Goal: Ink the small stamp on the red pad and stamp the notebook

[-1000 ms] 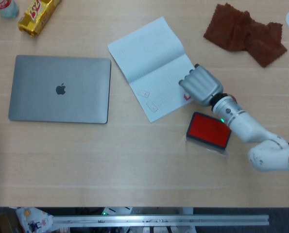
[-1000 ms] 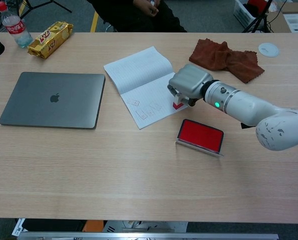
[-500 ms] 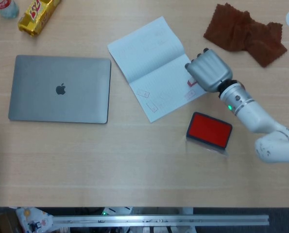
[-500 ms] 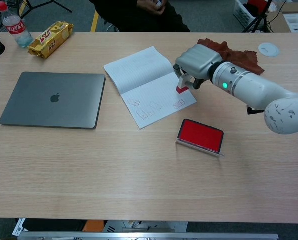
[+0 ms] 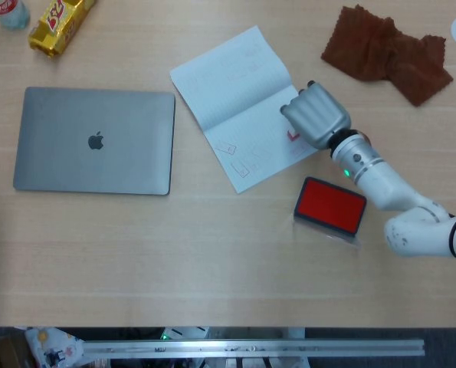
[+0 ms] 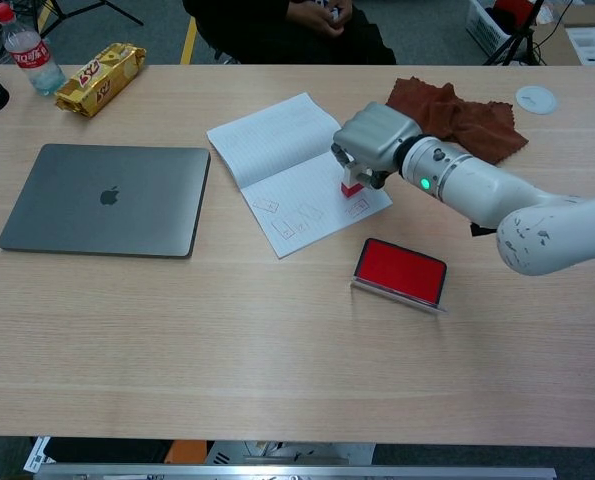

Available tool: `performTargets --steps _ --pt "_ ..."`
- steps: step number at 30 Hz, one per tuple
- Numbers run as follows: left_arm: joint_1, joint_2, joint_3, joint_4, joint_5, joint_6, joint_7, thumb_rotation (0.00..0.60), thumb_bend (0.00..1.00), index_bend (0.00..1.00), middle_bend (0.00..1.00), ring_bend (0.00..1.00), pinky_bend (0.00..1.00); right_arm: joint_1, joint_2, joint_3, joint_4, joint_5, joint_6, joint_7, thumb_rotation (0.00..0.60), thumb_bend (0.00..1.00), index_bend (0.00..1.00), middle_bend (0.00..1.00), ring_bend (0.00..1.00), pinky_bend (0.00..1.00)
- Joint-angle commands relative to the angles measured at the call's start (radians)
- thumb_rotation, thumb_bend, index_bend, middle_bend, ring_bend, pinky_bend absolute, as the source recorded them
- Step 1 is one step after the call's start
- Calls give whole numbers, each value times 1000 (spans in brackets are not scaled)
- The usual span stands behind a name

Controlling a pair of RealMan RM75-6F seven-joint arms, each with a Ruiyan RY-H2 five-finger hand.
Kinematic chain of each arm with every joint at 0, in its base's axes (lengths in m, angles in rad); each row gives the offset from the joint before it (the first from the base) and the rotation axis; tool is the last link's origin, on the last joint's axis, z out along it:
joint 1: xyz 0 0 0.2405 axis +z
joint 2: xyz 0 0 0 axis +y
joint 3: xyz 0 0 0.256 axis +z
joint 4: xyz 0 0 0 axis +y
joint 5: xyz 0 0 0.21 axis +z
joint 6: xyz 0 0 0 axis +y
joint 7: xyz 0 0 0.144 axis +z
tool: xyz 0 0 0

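We are pinching the small stamp (image 6: pixel 352 187) upright in our right hand (image 6: pixel 373 147), holding it just above the notebook (image 6: pixel 287 160) page at the ink pad's (image 6: pixel 400 271) eleven o'clock to print squarely.

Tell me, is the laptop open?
No, the laptop lies flat and closed on the table, its grey lid with the logo facing up.
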Motion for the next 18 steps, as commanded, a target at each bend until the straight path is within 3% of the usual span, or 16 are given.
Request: performTargets --steps 1,18 --pt "0 -1 0 2 -1 0 -2 600 268 216 233 266 256 2 -11 -4 12 -3 3 -6 600 456 961 767 515 423" --pt "3 -6 2 12 -6 -4 -9 600 269 207 233 266 256 -1 -54 -17 65 -22 1 -16 600 490 993 793 533 424"
